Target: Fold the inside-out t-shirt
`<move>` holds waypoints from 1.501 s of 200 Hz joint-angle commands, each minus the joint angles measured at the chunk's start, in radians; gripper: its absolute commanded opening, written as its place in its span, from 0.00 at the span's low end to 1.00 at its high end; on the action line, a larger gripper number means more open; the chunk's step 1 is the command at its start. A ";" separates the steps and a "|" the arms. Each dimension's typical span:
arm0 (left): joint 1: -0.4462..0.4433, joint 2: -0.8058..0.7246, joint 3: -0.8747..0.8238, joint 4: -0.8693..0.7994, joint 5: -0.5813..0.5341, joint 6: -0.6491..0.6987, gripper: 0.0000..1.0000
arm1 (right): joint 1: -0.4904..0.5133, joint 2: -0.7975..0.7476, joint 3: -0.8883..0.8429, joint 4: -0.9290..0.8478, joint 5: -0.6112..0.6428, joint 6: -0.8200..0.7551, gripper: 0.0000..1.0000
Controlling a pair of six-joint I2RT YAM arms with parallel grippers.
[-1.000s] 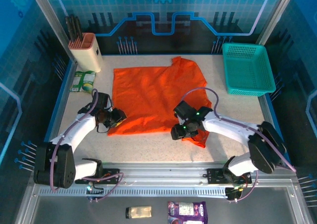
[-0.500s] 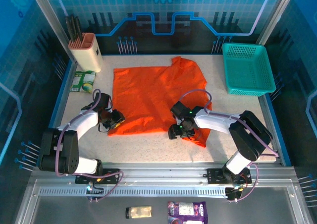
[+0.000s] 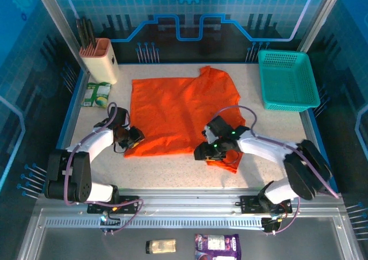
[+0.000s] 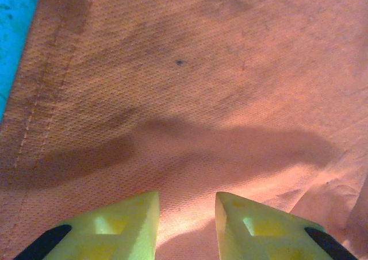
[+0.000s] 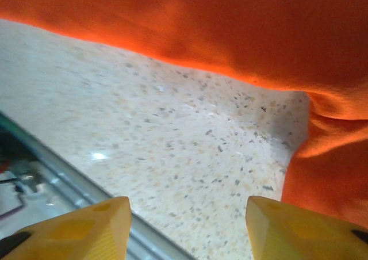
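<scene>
Orange cloth covers the middle of the speckled table (image 3: 172, 174): we see the inside-out t-shirt (image 3: 181, 113) lying spread out and mostly flat. One sleeve pokes out at the shirt's far edge, and the other sleeve is bunched up at its near right corner.

We see the left gripper (image 3: 137, 137) at the shirt's left edge, close to the near left corner. From its own camera, its yellow fingers (image 4: 123, 228) stand a little apart, not pressed together. Orange cloth with a stitched hem lies just past the tips and shows in the gap. We cannot tell if the tips touch the cloth.

We see the right gripper (image 3: 201, 152) at the shirt's near edge, just beside the bunched sleeve. Its yellow fingers (image 5: 80, 228) are spread wide, with bare table between them and nothing in them. The shirt's edge lies just past the tips.

A teal mesh basket (image 3: 287, 81) sits off the shirt's far right corner, apart from it. A knife block (image 3: 100, 58) stands off the far left corner. A green packet (image 3: 96, 94) lies beside the shirt's left edge, near that same corner.
</scene>
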 commanded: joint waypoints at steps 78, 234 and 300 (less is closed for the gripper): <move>-0.041 -0.020 0.032 -0.124 0.007 0.025 0.33 | -0.318 -0.161 -0.189 -0.078 -0.019 -0.045 0.68; -0.039 -0.101 0.046 -0.145 -0.035 -0.066 0.34 | -0.417 -0.208 -0.023 -0.285 0.140 -0.021 0.84; -0.052 0.202 0.167 -0.044 -0.018 -0.018 0.33 | -0.544 0.100 0.042 -0.062 0.020 -0.110 0.80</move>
